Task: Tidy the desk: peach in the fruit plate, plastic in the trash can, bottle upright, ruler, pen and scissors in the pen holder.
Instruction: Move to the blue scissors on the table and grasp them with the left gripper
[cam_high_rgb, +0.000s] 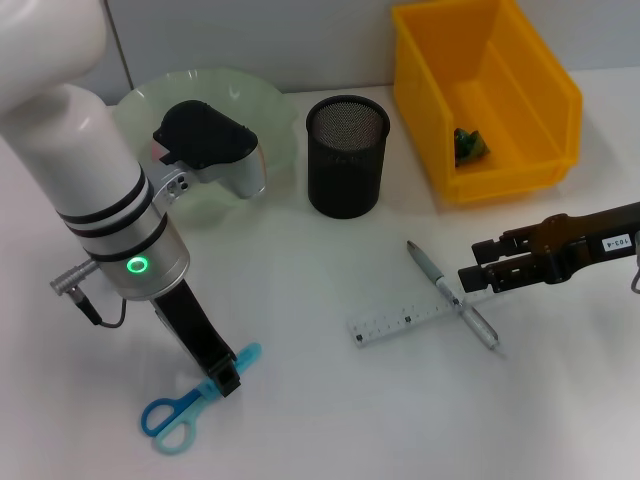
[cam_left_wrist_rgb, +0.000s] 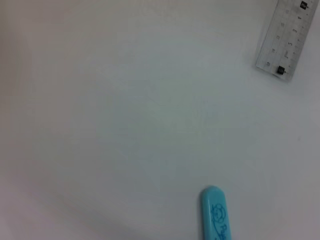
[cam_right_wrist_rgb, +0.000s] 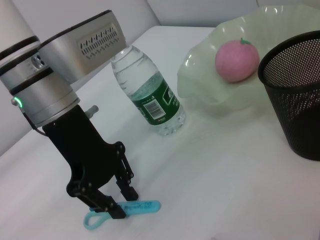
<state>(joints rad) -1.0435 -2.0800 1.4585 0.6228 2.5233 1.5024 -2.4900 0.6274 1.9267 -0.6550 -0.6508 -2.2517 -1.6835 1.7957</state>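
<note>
The blue scissors (cam_high_rgb: 180, 408) (cam_right_wrist_rgb: 135, 208) lie flat on the white desk, and my left gripper (cam_high_rgb: 228, 378) (cam_right_wrist_rgb: 121, 201) is down over their blade end, closed on it, one finger on each side. My right gripper (cam_high_rgb: 478, 264) hovers open just right of the grey pen (cam_high_rgb: 452, 294), which lies across the clear ruler (cam_high_rgb: 398, 323) (cam_left_wrist_rgb: 287, 37). The black mesh pen holder (cam_high_rgb: 346, 155) (cam_right_wrist_rgb: 295, 100) stands at the back centre. The pink peach (cam_right_wrist_rgb: 237, 61) sits in the green fruit plate (cam_high_rgb: 270, 115) (cam_right_wrist_rgb: 200, 85). The bottle (cam_right_wrist_rgb: 150, 92) stands upright. Green plastic (cam_high_rgb: 470, 146) lies in the yellow bin (cam_high_rgb: 540, 80).
The bulky left arm (cam_high_rgb: 110, 220) hides the bottle and much of the plate in the head view. The yellow bin stands at the back right, close to the pen holder. Bare white desk (cam_high_rgb: 330, 420) lies between the scissors and the ruler.
</note>
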